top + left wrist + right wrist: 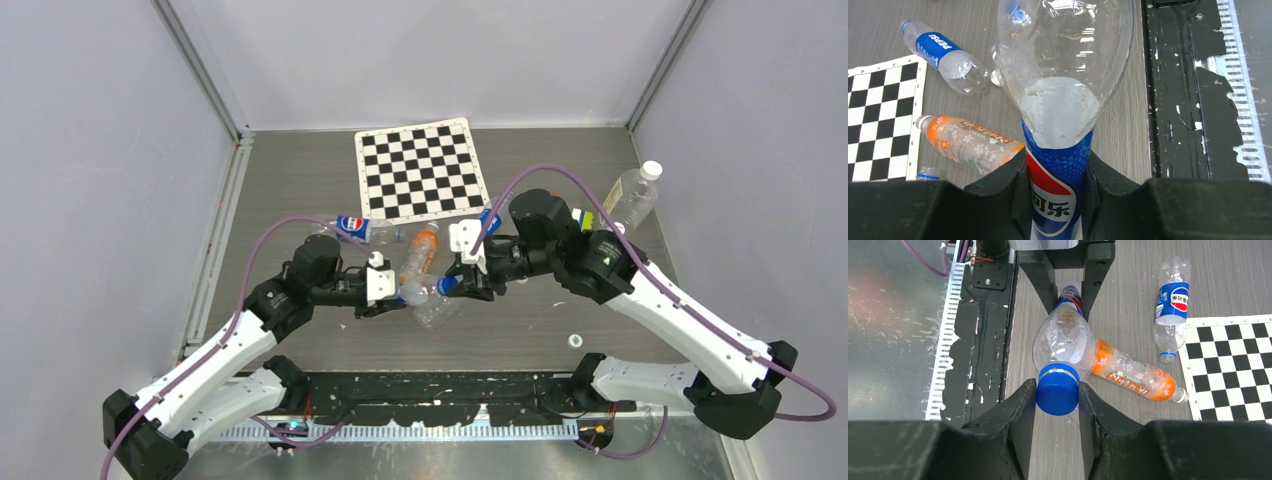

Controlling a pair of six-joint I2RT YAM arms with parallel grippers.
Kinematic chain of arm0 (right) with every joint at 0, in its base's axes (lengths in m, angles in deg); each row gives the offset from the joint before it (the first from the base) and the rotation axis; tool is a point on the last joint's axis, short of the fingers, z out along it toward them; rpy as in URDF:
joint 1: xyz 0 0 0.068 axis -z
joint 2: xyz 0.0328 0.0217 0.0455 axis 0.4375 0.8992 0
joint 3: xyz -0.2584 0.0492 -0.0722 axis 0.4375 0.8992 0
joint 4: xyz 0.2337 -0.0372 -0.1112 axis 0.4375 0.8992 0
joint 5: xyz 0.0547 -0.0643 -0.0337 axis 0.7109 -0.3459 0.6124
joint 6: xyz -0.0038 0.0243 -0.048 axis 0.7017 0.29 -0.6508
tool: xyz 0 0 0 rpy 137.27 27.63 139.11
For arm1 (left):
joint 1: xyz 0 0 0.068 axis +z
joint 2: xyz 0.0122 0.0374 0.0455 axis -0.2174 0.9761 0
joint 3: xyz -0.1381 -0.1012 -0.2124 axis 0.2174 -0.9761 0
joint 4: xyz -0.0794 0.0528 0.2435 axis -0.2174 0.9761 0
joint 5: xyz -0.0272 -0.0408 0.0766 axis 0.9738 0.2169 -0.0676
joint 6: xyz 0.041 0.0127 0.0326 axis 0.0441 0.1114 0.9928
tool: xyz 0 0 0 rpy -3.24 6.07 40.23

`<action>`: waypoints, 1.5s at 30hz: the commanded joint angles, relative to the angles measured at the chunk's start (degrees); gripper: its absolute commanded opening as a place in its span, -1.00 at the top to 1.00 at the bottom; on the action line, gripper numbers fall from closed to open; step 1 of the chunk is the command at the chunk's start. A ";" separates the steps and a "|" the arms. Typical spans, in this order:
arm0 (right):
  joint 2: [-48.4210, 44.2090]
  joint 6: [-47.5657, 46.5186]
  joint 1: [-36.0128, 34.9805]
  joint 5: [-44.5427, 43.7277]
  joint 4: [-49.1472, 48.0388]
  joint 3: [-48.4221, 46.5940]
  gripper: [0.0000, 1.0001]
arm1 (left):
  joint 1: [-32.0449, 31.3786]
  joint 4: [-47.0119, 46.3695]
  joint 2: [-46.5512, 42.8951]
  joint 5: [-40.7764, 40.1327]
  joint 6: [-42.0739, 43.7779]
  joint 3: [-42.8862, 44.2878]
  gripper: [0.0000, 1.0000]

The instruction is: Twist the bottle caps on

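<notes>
I hold one bottle [1064,345] mid-table: left gripper [1055,170] around its body, right gripper [455,285] on its cap [1058,391] to the right. Just behind lies a second bottle [422,252], a third bottle [365,229] to its left, the checkered mat [420,170] farther back.

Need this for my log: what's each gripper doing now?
Left gripper: shut on the clear Pepsi bottle.
Right gripper: shut on that bottle's blue cap.

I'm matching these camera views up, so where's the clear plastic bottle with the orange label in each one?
Top external: the clear orange-labelled plastic bottle lies mid-table, just nearer than the mat.
Left wrist: lower left, lying flat.
Right wrist: right of centre, lying flat.
Shared landmark: the black-and-white checkerboard mat, beside it in every view.
</notes>
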 commanded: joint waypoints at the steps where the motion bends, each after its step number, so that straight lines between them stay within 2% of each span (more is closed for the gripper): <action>1: 0.99 -1.86 0.65 2.11 0.90 -2.22 0.99 | 0.02 -3.81 -0.63 3.69 -1.62 2.21 0.33; 6: 2.13 -2.67 1.88 4.15 1.77 -2.47 0.99 | -0.05 -5.33 -0.63 5.13 -3.04 1.98 0.33; 11: 4.83 -5.27 2.92 5.71 7.53 -4.81 0.99 | 0.00 -6.27 -0.73 5.76 -5.18 2.26 0.33; 19: 8.86 -9.32 3.21 3.75 13.17 -9.05 0.99 | -0.03 -2.35 0.31 6.04 -8.45 6.02 0.34; 28: 9.32 -9.11 3.21 4.81 10.03 -9.05 0.99 | 0.02 -2.20 -0.12 6.04 -14.49 7.00 0.35; 36: 11.03 -10.20 3.58 7.48 11.83 -10.86 0.99 | 0.03 0.33 -0.52 6.85 -8.40 6.99 0.34; 40: 12.73 -9.87 3.73 7.58 12.72 -12.39 0.99 | 0.02 0.30 -0.62 4.70 -6.44 7.53 0.34; 45: 13.39 -6.71 3.74 7.10 9.08 -11.59 0.99 | -0.04 -4.15 -0.19 3.42 -6.90 7.36 0.34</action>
